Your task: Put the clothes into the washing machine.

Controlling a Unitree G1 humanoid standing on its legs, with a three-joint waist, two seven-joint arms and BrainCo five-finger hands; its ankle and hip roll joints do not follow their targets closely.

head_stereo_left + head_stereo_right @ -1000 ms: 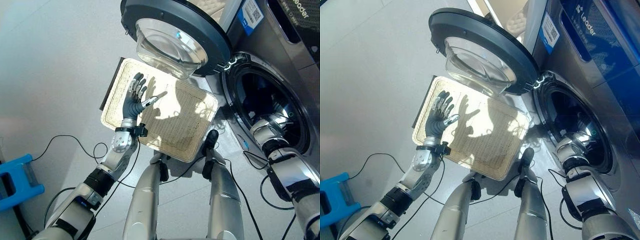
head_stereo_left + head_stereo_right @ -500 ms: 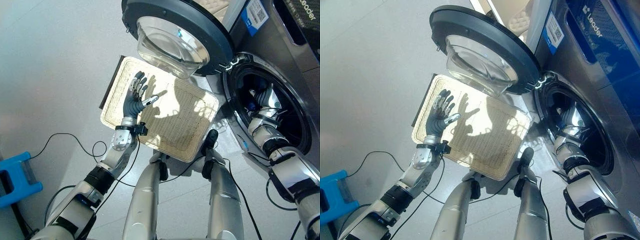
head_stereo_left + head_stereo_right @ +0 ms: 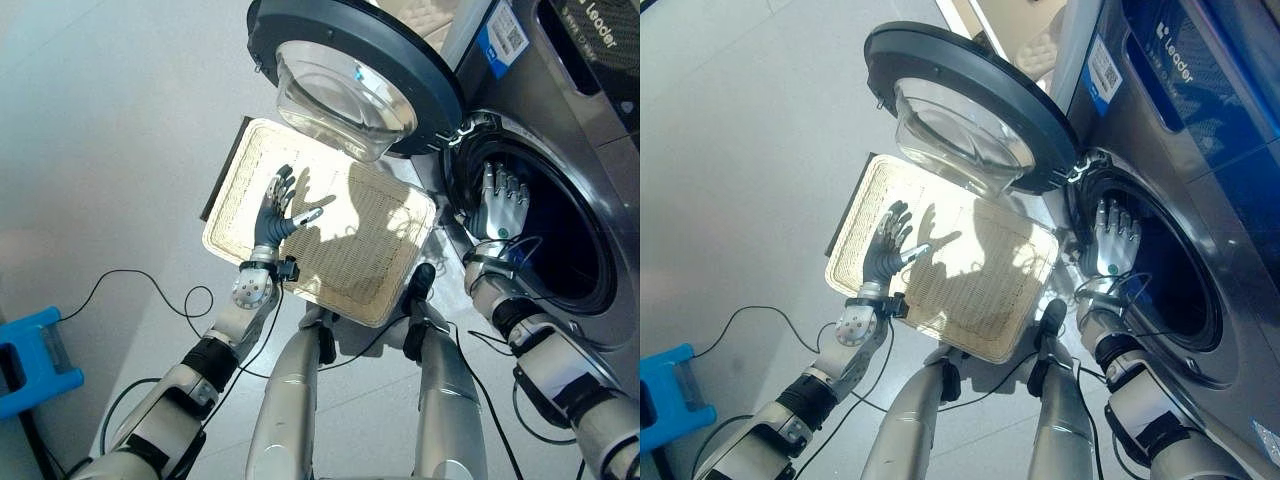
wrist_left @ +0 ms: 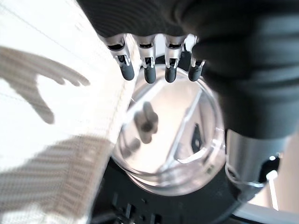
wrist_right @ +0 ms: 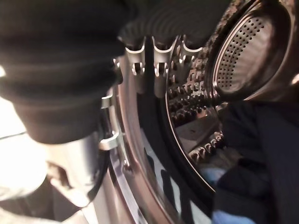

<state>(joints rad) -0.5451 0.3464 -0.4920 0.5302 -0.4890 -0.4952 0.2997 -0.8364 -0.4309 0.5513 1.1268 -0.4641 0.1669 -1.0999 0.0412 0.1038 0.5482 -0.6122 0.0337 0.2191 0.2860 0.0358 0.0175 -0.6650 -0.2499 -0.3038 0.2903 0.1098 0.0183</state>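
Left eye view: washing machine point(image 3: 590, 130) at the far right, its round door point(image 3: 352, 72) swung wide open toward the left. Just below the door, flat on the floor point(image 3: 100, 150), a pale woven tray point(image 3: 380, 250) with nothing lying on it. Left hand point(image 3: 277, 212) raised above the tray's left part, fingers spread and straight, holding nothing. Right hand point(image 3: 500, 205) at the mouth of the machine's drum point(image 3: 560, 240), fingers straight and spread, palm empty. Blue box point(image 3: 35, 355) on the floor, well left of the machine.

Right eye view: same layout; right hand just inside the machine's opening, left hand over the tray beside the door.

Left wrist view: straight dark-tipped fingers point(image 4: 148, 70) pointing at the door's clear glass bowl point(image 4: 173, 135), tray weave beside it.

Right wrist view: fingers point(image 5: 161, 63) straight, reaching past the machine's door seal toward the perforated drum; dark clothes point(image 5: 254, 154) with a patch of blue lying inside the drum, apart from the hand.
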